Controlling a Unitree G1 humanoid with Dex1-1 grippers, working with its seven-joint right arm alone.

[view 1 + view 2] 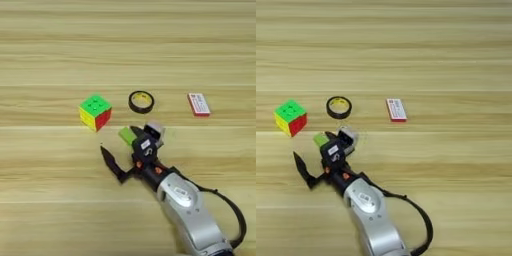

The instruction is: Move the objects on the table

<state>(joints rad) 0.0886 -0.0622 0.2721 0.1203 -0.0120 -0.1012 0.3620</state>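
While the silver forearm point(192, 212) enters from the lower right of the frame, the right gripper point(122, 150) sits just below centre with its 2 black fingers spread wide apart, clamped on nothing. 1 finger point(112, 164) reaches out to the lower left and lies on bare wood; the other finger points up toward the light-green block point(127, 135), and it cannot be told whether its tip touches the block. The block lies flat just below and right of the puzzle cube point(95, 112), apart from it. The puzzle cube stands left of centre, green face up, with yellow and red side faces showing. The gripper's own camera point(155, 131) sits at the upper right of the gripper body, just right of the green block. A black tape ring point(141, 101) lies flat above the gripper, right of the puzzle cube. A red-and-white card point(198, 104) lies flat toward the right of the frame, well apart from the ring. All items rest on the wood-grain table point(50, 45)
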